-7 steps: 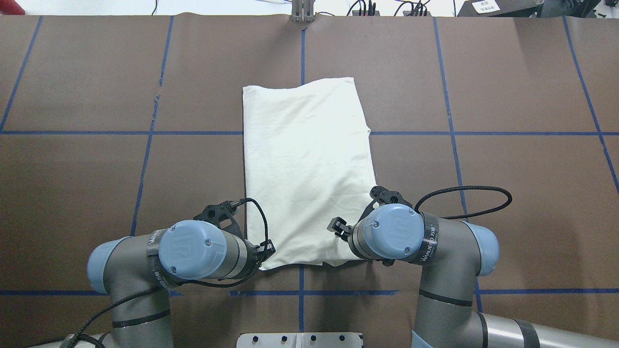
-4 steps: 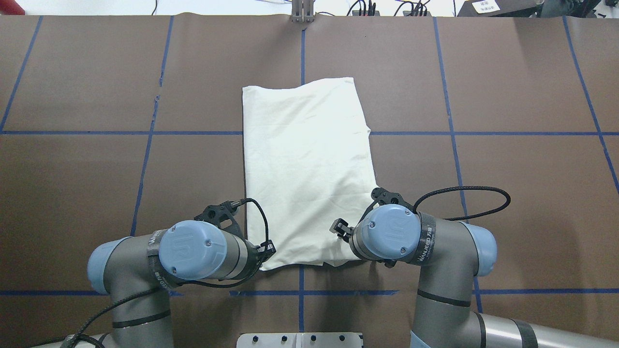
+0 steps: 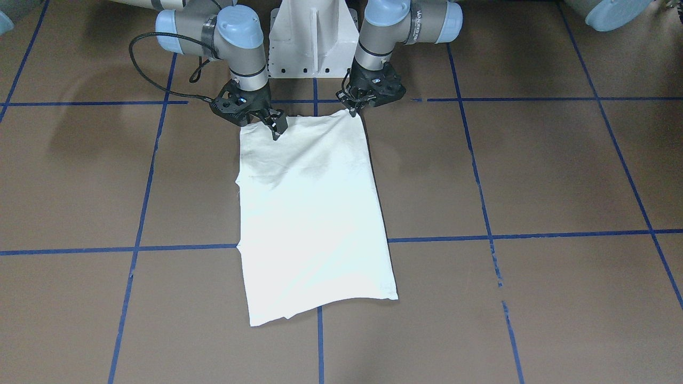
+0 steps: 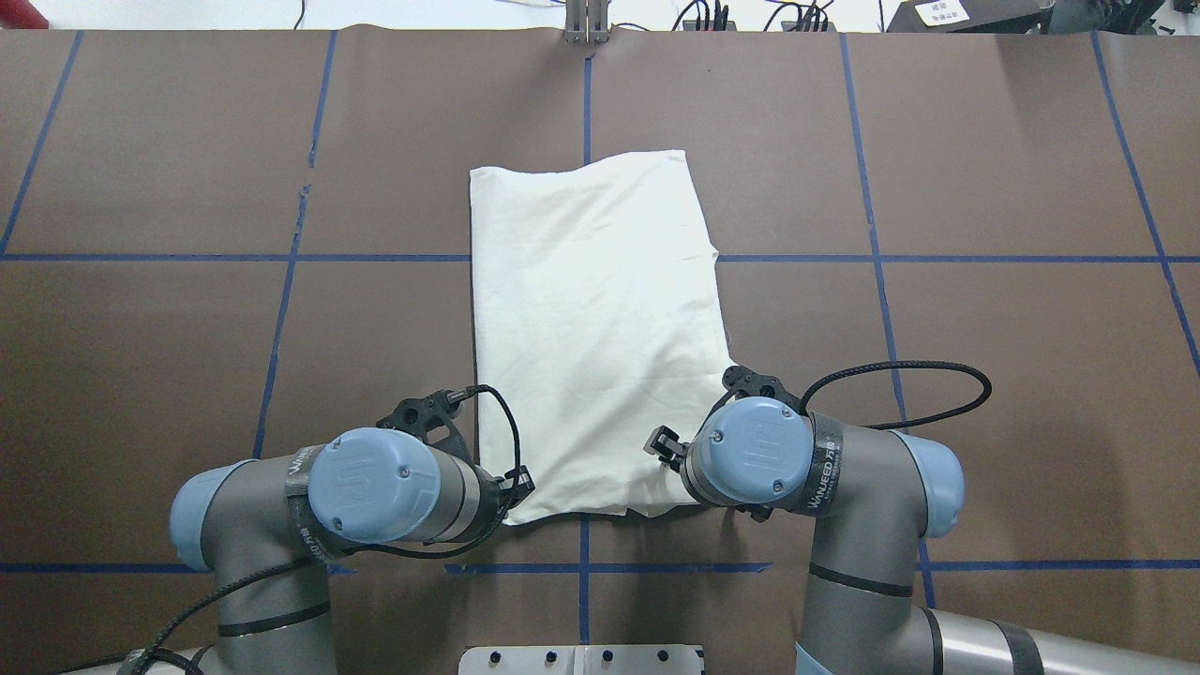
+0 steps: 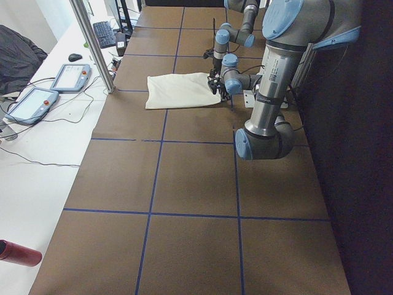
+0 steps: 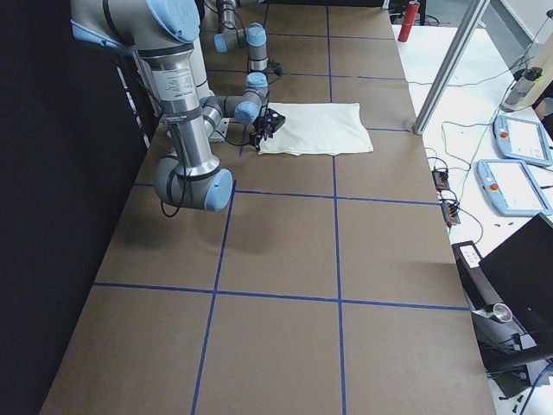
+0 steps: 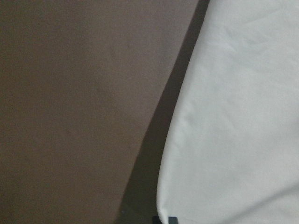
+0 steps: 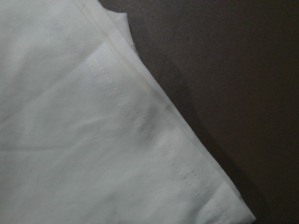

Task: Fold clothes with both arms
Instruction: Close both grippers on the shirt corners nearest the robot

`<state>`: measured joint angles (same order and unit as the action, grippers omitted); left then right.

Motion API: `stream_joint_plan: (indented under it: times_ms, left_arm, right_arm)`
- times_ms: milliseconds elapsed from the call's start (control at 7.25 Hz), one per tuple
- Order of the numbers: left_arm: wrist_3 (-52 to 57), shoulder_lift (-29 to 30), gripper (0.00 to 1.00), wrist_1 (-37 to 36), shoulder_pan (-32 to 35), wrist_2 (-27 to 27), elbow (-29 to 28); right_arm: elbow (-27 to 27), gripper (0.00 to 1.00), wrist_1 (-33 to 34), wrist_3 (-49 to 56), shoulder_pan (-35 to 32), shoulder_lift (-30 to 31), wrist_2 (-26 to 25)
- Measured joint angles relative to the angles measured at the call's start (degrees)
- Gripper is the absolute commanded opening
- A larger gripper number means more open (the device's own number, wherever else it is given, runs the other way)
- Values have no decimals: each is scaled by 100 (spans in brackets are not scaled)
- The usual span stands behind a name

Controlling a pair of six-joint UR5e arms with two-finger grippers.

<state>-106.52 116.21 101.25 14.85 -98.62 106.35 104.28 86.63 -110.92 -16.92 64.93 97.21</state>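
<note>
The clothes (image 4: pixel 591 319) lie on the table as one cream-white shirt folded into a long strip, plain side up, also seen in the front view (image 3: pixel 312 213). My left gripper (image 3: pixel 352 110) is down at the strip's near corner on my left side. Its fingertips pinch the cloth edge. My right gripper (image 3: pixel 275 125) rests on the other near corner, its jaws apart, one finger (image 4: pixel 664 442) lying on the fabric. The right wrist view shows the stitched hem (image 8: pixel 140 121) close up, and the left wrist view shows a cloth edge (image 7: pixel 224 130).
Brown table cover with blue tape lines (image 4: pixel 586 567) surrounds the shirt. The white pedestal base (image 3: pixel 312 37) stands between the arms. A cable loop (image 4: pixel 900 375) hangs off the right wrist. Teach pendants (image 5: pixel 37 101) lie on the white bench beyond the table edge.
The right wrist has barely moved. The left arm and the shirt have not moved.
</note>
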Motion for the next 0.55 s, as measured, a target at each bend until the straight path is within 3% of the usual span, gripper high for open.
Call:
stream_joint_plan:
  times_ms: [276, 414, 552]
  left_arm:
    - [0, -1, 0, 0, 0, 0, -1]
    - [0, -1, 0, 0, 0, 0, -1]
    - [0, -1, 0, 0, 0, 0, -3]
  right_arm:
    - [-3, 20, 2, 0, 4, 2, 5]
    - [-4, 4, 3, 0, 4, 1, 12]
    - [0, 0, 3, 2, 3, -9, 20]
